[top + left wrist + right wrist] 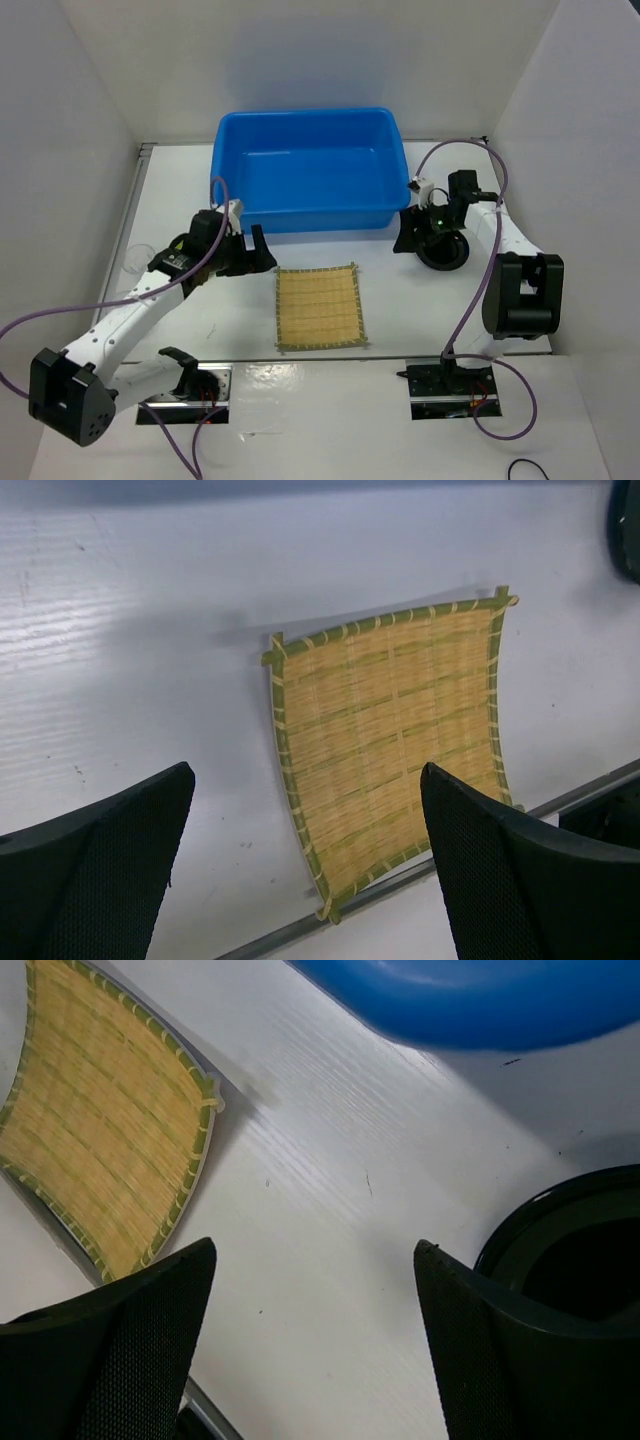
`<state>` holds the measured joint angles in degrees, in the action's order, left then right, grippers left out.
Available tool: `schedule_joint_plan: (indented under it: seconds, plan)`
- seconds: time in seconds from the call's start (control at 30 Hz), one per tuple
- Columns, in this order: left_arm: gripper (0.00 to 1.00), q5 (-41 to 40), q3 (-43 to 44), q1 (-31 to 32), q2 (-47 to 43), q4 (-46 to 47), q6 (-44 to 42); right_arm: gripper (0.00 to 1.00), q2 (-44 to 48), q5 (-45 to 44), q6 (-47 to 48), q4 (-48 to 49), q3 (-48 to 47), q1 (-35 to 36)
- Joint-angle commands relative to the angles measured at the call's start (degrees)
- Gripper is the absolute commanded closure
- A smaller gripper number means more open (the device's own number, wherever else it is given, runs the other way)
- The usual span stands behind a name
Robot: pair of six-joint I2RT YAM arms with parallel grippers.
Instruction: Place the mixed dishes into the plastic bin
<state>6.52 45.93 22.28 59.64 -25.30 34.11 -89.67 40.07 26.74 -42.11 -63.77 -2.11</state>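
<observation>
Left pincer (255,250) gapes wide just off the far-left corner of the mat (318,307), probably lining up to take that edge. The right pincer (410,235), slightly less wide, hangs beside the black plate (445,255) near the right edge of the surface (400,330). Both dishes lie flat outside the bin (320,215), which sits at the far edge within either arm's reach and looks empty; no brand, label or writing can be read.
</observation>
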Motion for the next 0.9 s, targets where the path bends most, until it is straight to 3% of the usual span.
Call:
schedule_joint_plan:
  seconds: [0.0,0.13,0.17,0.3,0.37,0.43,0.47,0.5,0.57,0.87]
  plan:
    - [0.0,1.39,-0.05,1.36,3.11,2.01,2.36,0.15,-0.33,2.73,3.31,-2.8,-2.06,-0.79]
    - [0.0,3.84,-0.58,3.37,8.47,2.7,2.37,0.48,-1.39,6.23,7.17,-6.05,-2.58,-0.79]
    - [0.0,4.63,-0.58,3.38,9.35,2.71,2.37,0.63,-1.39,6.24,7.71,-6.58,-2.59,-0.79]
    - [0.0,5.17,-4.61,5.05,11.2,8.67,4.12,0.83,-1.91,7.11,10.77,-8.85,-3.11,-0.01]
    - [0.0,4.12,-6.99,5.83,11.2,10.0,4.82,0.95,-2.62,6.17,11.84,-10.45,-3.64,5.32]
    - [0.0,3.5,-7.52,6.45,10.51,10.71,5.53,1.0,-2.01,1.79,7.93,-7.75,-4.35,12.18]
    - [0.0,2.71,-8.39,7.33,9.98,11.41,5.53,1.0,-1.48,-6.85,5.36,-5.55,-3.39,16.48]
    - [0.0,2.7,-9.36,7.34,9.97,12.02,6.05,1.0,-1.47,-12.07,3.25,-3.53,-1.81,25.49]
    - [0.0,2.18,-11.03,7.86,9.45,13.77,6.06,1.0,-2.95,-24.36,-0.19,-0.78,-1.71,34.32]
    - [0.0,2.88,-15.7,7.86,12.87,21.77,7.29,1.0,-9.38,-27.68,3.57,-1.31,-6.28,35.16]
